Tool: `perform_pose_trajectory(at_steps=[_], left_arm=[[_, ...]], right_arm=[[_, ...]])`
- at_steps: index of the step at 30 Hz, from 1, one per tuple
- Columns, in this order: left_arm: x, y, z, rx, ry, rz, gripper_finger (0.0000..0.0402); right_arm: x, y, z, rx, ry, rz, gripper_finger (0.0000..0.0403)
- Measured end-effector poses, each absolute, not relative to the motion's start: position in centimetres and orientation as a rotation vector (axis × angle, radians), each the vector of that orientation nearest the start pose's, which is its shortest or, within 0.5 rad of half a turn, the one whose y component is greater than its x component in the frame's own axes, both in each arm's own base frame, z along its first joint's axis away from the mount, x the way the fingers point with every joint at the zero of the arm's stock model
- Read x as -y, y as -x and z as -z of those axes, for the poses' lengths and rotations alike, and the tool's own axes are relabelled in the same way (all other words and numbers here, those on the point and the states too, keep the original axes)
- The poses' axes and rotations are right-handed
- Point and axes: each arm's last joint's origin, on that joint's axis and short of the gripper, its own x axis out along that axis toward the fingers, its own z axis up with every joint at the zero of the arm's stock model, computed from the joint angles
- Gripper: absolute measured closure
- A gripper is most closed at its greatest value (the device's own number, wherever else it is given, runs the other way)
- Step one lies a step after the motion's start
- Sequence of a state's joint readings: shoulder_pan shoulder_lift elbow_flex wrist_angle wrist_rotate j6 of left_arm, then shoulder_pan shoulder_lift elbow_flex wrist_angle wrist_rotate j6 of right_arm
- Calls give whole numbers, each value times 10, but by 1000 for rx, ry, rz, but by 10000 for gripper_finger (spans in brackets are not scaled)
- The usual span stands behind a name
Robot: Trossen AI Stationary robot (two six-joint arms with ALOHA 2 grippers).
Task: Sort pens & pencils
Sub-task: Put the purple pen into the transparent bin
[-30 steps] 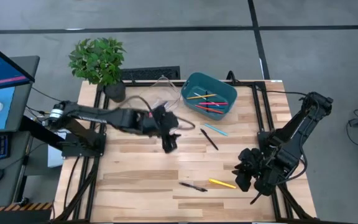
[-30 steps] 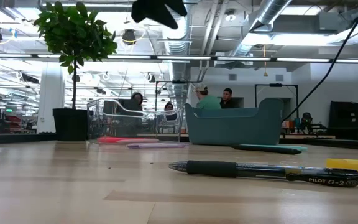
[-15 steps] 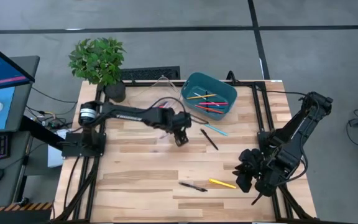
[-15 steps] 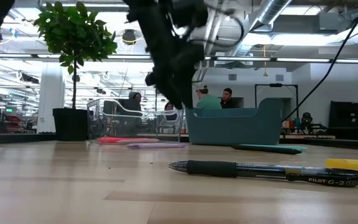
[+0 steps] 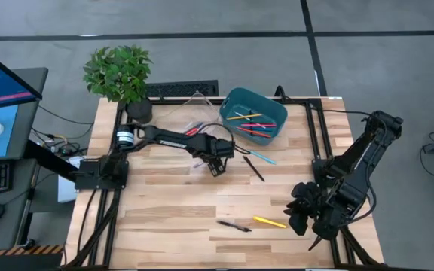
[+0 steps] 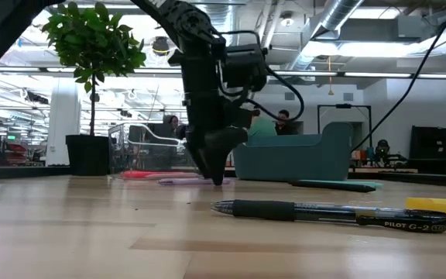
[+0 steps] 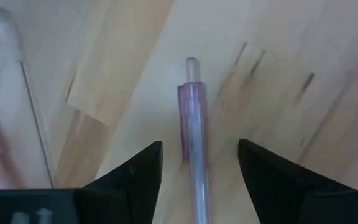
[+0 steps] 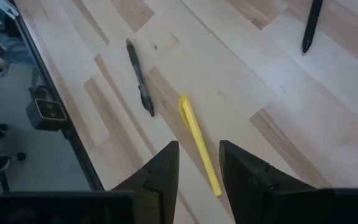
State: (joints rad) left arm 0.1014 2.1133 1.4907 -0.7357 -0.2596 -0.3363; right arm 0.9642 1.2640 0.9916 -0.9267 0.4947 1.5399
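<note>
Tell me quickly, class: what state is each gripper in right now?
Left gripper: jaws open, straddling the purple pen, not gripping it.
Right gripper: jaws open, holding nothing, above the yellow pen.

Bare wood mid-table, teal bin [image 5: 266,102] and potted plant [image 5: 120,75] blocking the far edge

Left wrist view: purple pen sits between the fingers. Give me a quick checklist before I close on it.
1. Left hand open: ok, the fingers stand apart.
2. Purple pen centred in the gap: ok, it lies between both fingers, along the view.
3. Pen free of neighbours: ok, bare wood on both sides; the clear bin sits off to one side.
4. Hand low enough: ok, the low view shows the fingertips at the table.
5. Right hand out of the way: ok, it hangs over the yellow pen at the table's near right.
6. Which bin takes purple: cannot tell.
</note>
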Motion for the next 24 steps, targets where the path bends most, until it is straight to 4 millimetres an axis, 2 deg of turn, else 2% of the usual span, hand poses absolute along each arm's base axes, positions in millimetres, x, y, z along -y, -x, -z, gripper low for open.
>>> perform_pose_trajectory(at_steps=[4, 7, 10, 15, 20, 24], left_arm=[[-48, -410, -132, -1317, 228, -493, 203], [-47, -409, -130, -1327, 256, -483, 223], [-46, -410, -130, -1333, 298, -451, 270], [-41, -411, -130, -1342, 338, -394, 379], [-26, -413, -131, -1340, 346, -361, 373], [-4, -423, -146, -1330, 329, -279, 384]], right_arm=[[-179, -141, -260, -915, -640, 334, 269], [-180, -140, -261, -913, -651, 329, 268], [-180, -141, -261, -911, -657, 326, 269], [-180, -141, -261, -910, -657, 326, 270], [-181, -141, -261, -904, -666, 321, 269], [-181, -142, -262, -901, -671, 318, 270]])
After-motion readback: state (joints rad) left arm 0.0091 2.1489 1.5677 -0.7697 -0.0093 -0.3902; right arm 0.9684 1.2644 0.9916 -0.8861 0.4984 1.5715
